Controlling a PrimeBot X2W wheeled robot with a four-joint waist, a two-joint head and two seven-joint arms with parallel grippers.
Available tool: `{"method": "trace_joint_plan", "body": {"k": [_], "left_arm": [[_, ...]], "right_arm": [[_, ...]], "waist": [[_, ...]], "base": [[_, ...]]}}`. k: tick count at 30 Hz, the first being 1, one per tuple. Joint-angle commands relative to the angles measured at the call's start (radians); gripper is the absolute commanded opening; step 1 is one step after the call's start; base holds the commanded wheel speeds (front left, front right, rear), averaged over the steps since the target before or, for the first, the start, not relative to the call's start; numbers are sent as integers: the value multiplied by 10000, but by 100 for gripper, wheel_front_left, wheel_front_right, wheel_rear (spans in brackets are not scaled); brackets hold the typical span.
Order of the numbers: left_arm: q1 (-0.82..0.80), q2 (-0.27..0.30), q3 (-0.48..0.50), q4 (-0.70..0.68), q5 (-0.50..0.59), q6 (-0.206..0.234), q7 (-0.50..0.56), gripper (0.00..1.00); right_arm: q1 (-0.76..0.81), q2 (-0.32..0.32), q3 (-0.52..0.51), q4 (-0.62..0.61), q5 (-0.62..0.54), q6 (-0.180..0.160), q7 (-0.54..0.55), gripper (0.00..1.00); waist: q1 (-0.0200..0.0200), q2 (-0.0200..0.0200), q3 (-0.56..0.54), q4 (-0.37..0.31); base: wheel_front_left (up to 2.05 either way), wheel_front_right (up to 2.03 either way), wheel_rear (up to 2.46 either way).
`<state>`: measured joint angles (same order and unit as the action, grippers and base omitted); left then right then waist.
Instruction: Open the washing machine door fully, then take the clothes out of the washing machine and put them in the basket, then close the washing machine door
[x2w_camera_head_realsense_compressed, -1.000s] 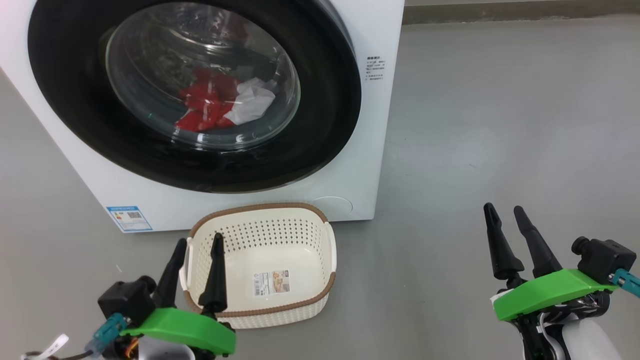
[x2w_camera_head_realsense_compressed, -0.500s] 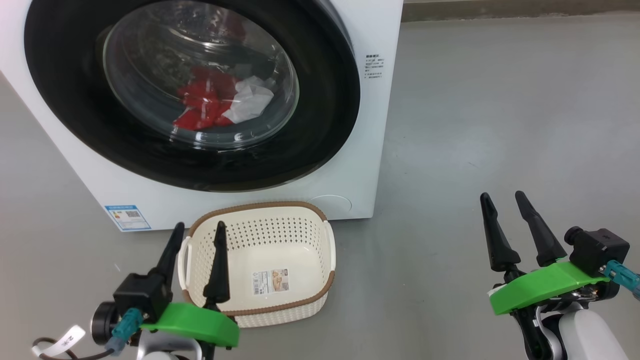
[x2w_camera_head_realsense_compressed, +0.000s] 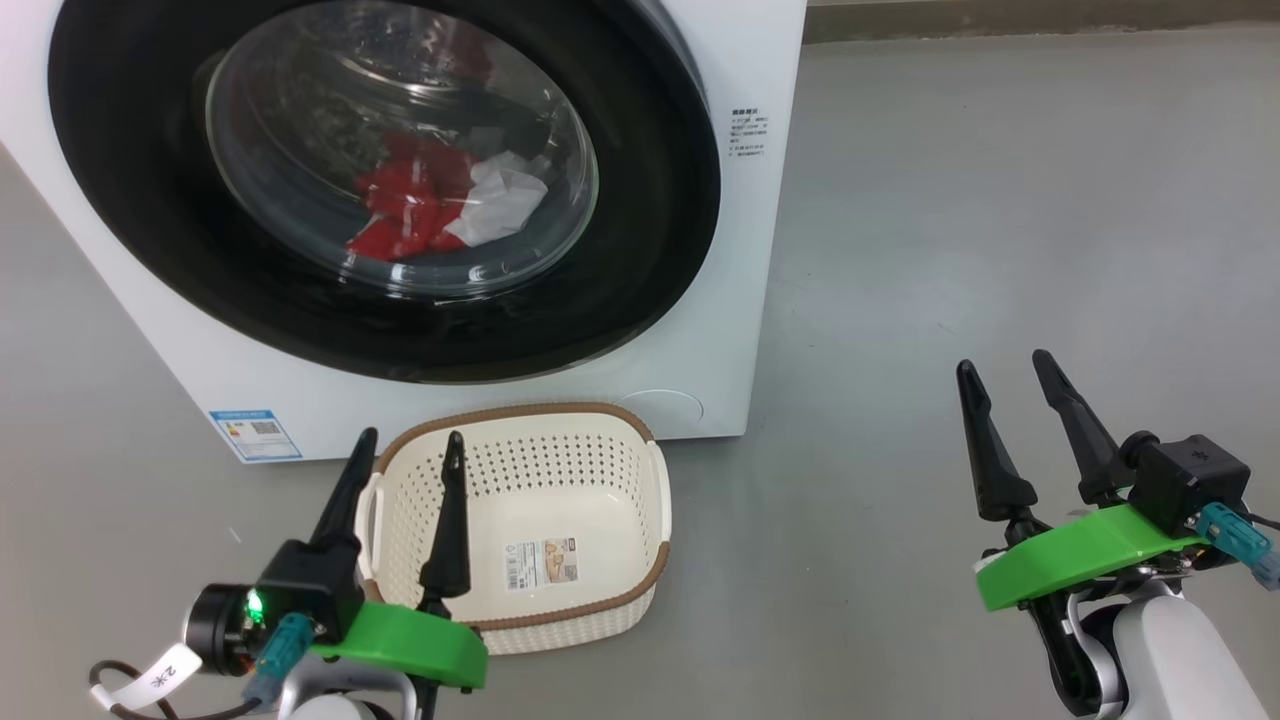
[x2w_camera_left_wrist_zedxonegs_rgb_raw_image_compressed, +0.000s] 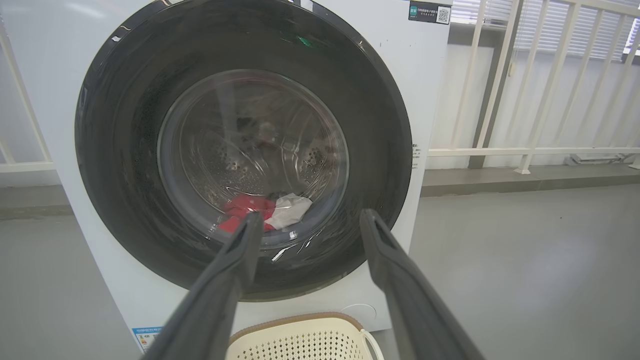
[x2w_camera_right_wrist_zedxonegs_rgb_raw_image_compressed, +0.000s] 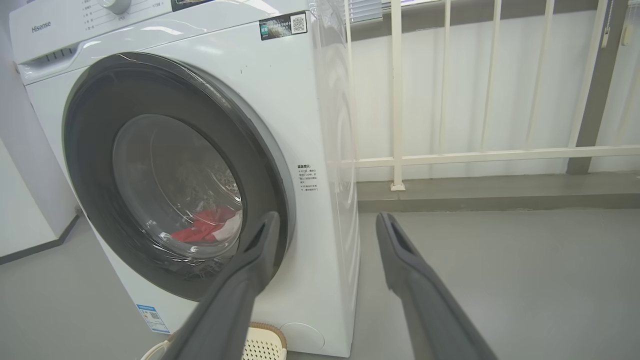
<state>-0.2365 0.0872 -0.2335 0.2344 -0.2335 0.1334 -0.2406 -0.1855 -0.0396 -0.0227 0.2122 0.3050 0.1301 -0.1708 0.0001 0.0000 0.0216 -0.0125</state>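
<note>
Over grey floor (x2w_camera_head_realsense_compressed: 950, 200), left gripper (x2w_camera_head_realsense_compressed: 411, 435) and right gripper (x2w_camera_head_realsense_compressed: 1002, 360) gape; washing machine door (x2w_camera_head_realsense_compressed: 150, 250) closed.

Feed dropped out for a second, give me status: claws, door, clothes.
Left claw open, empty; right claw open, empty. Washing machine door shut, clothes inside. Basket on floor just below the door.

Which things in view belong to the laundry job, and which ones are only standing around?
For the job: washing machine; washing machine door, shut; clothes behind its glass; basket, empty; left gripper and right gripper, both open.
Only around: white railing; blue label sticker; grey floor.
</note>
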Motion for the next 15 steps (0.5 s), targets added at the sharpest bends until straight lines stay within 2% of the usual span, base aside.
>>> {"method": "trace_joint_plan", "body": {"k": [1, 15], "left_arm": [[-484, 233, 266, -213, 78, 89, -47, 100], [-471, 271, 271, -134, -145, 188, 122, 100]], "right_arm": [[-352, -106, 194, -284, -85, 6, -67, 100], [-337, -106, 98, -323, -162, 6, 7, 100]], "waist": [[0, 0, -8, -7], [0, 0, -15, 1]], "base": [[0, 0, 0], [0, 0, 0]]}}
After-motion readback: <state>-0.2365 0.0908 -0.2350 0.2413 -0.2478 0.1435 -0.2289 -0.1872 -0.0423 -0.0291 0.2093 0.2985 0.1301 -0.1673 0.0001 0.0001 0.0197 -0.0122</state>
